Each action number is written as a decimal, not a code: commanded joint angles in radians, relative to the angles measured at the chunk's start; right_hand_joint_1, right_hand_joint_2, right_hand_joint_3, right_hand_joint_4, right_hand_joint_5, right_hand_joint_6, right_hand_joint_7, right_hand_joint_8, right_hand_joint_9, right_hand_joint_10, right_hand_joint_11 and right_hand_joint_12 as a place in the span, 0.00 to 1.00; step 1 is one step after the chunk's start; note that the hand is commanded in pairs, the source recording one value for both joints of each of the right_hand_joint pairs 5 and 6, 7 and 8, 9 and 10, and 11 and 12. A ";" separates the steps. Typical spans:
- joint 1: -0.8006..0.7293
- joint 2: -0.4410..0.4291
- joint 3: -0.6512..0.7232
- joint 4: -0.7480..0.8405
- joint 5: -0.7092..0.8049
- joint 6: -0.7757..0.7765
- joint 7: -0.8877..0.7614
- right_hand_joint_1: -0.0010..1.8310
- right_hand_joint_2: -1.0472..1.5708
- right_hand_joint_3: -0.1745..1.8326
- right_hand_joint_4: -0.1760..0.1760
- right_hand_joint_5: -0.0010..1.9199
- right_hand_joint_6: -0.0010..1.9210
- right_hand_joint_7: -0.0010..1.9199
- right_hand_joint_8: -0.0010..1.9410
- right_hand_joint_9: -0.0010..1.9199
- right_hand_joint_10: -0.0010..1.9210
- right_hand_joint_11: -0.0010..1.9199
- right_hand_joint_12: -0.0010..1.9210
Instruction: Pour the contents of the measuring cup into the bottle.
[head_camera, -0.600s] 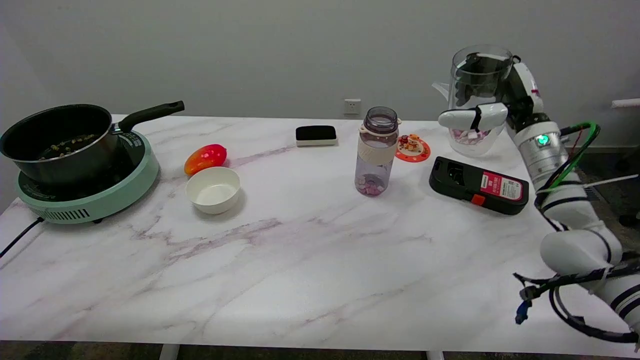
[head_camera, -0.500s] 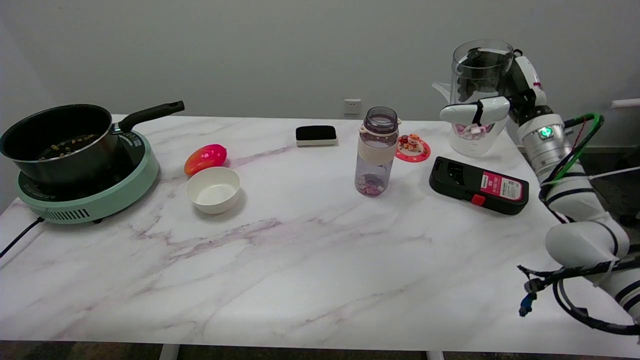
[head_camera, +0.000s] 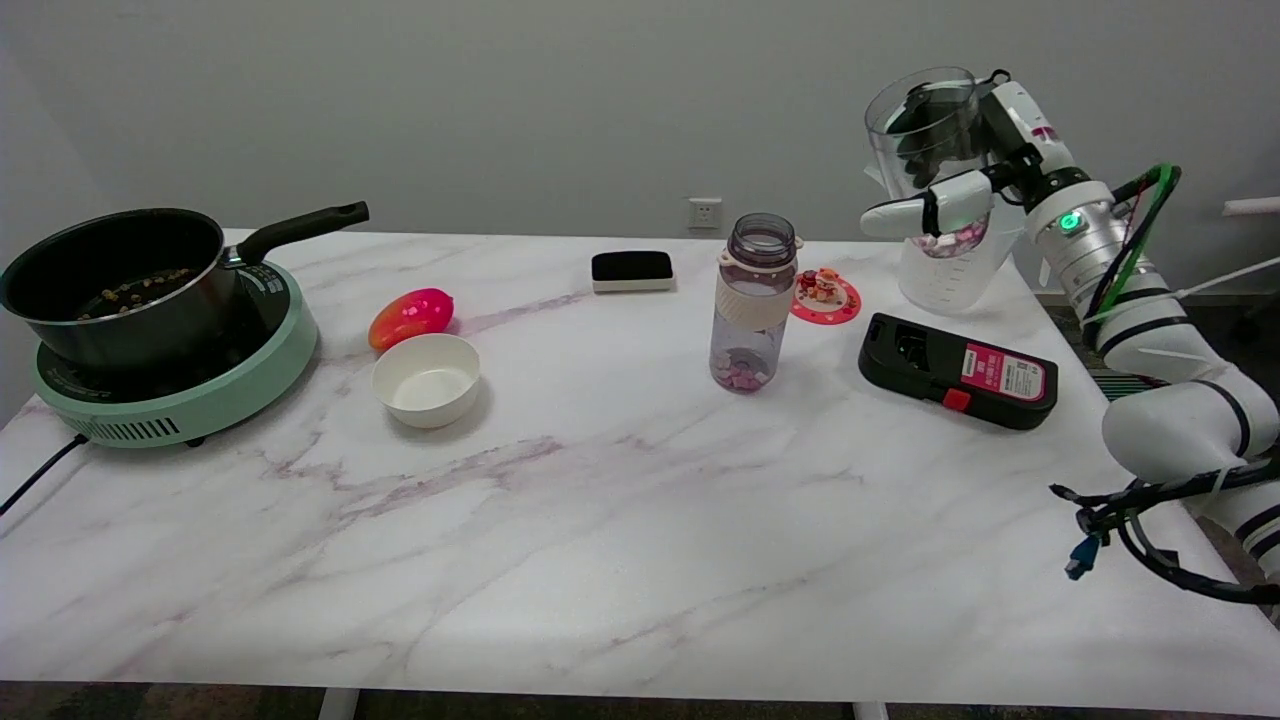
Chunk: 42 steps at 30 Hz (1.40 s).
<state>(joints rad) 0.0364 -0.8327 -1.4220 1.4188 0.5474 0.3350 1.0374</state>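
The right hand (head_camera: 960, 175) grips the clear measuring cup (head_camera: 940, 190), its fingers wrapped around the wall so that dark fingers show through the plastic and 1 white finger (head_camera: 925, 210) lies across the front. The cup is held off the table at the far right, tilted with its open top leaning to the left, toward the bottle. Small pink and pale pieces (head_camera: 950, 242) sit in the lower part of the cup.

The white right arm (head_camera: 1150, 330) runs from the hand down to the picture's lower right, with a green light on the wrist and loose black and green cables along it.

Below the cup, on the marble table (head_camera: 600, 540), lies a black device with a red label (head_camera: 957, 371). Just to its left a small round red coaster (head_camera: 826, 297) carries a little figure. The bottle (head_camera: 754, 302) stands upright and uncapped near the table's middle, well apart from the cup, with a few pink pieces in its bottom.

Behind the bottle lies a black-and-white block (head_camera: 632, 271). Further left are a white bowl (head_camera: 426, 380) and, just behind it, a red-orange fruit-shaped thing (head_camera: 411, 317). At the far left a black pan (head_camera: 120, 280) sits on a pale green cooker (head_camera: 190, 385).
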 joint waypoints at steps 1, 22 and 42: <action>0.097 0.035 -0.060 -0.048 -0.364 -0.078 -0.004 0.76 0.90 0.29 0.50 1.00 1.00 1.00 0.99 0.88 0.88 0.74 0.74; 0.199 0.037 -0.169 -0.021 -0.604 -0.117 -0.004 0.76 0.88 0.33 0.50 1.00 1.00 1.00 0.99 0.86 0.86 0.73 0.73; 0.217 0.040 -0.177 0.011 -0.788 -0.136 -0.004 0.78 0.86 0.37 0.50 1.00 1.00 1.00 0.99 0.86 0.86 0.72 0.72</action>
<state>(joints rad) 0.2268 -0.7962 -1.5831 1.4083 -0.0939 0.2165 1.0338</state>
